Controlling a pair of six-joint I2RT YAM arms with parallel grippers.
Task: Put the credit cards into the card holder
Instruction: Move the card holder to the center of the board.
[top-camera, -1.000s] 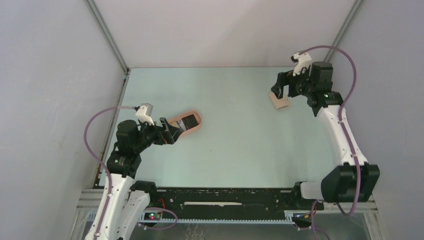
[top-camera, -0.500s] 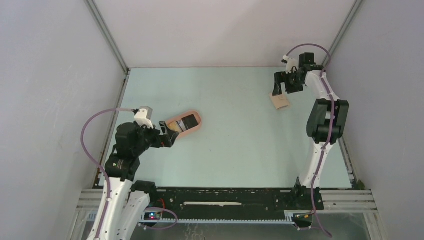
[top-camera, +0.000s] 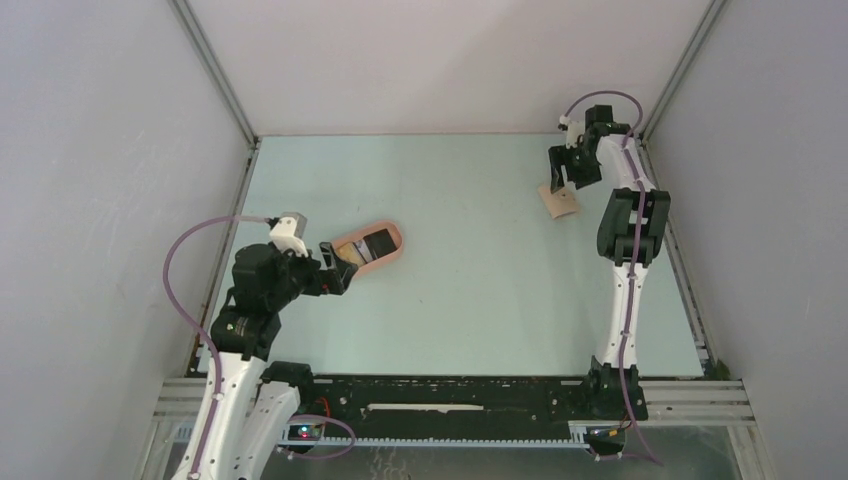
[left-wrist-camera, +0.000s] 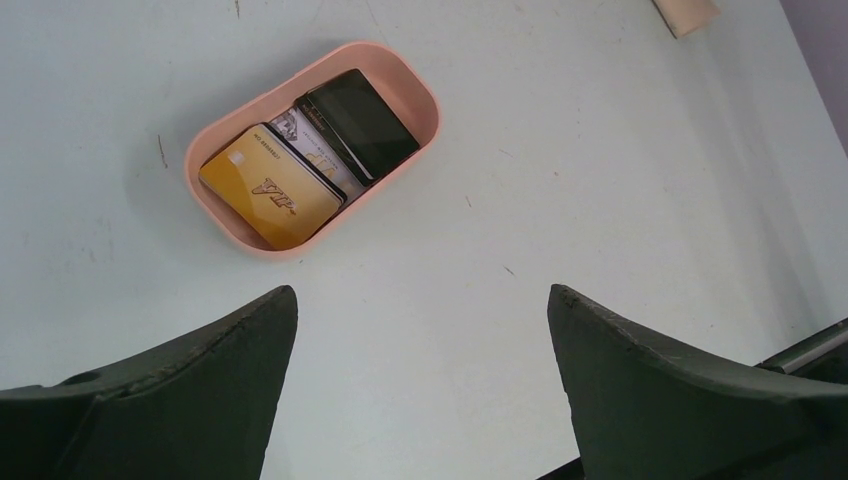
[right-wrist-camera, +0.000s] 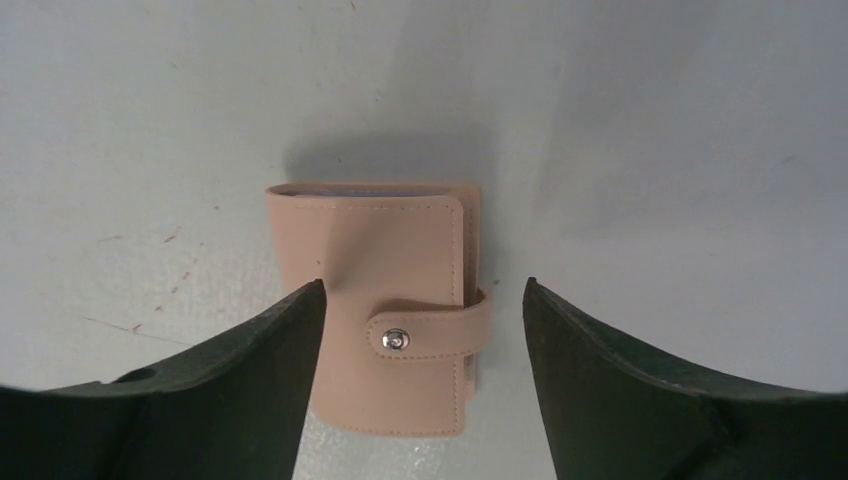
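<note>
The credit cards lie in a salmon-pink oval tray (left-wrist-camera: 432, 95): a yellow-orange card (left-wrist-camera: 270, 187), a pale card (left-wrist-camera: 318, 150) and a black card (left-wrist-camera: 362, 122). From above they show as a yellow, a pale and a black patch. My left gripper (top-camera: 341, 270) (left-wrist-camera: 420, 292) hangs open just short of the tray, nothing between its fingers. The card holder (top-camera: 559, 201) (right-wrist-camera: 385, 300), a tan wallet snapped shut, lies flat at the back right. My right gripper (top-camera: 561, 180) (right-wrist-camera: 420, 285) stands open, astride it. The left finger overlaps the wallet's edge and a gap shows at the right finger.
The tray (top-camera: 393, 243) sits on the pale green table at mid-left. Grey walls close in both sides and the back; the right arm is stretched along the right wall. A black rail runs along the near edge.
The right arm has stretched toward the back right corner and its gripper has come down over the card holder, jaws narrowing a little. The left gripper has drawn back slightly from the tray.
</note>
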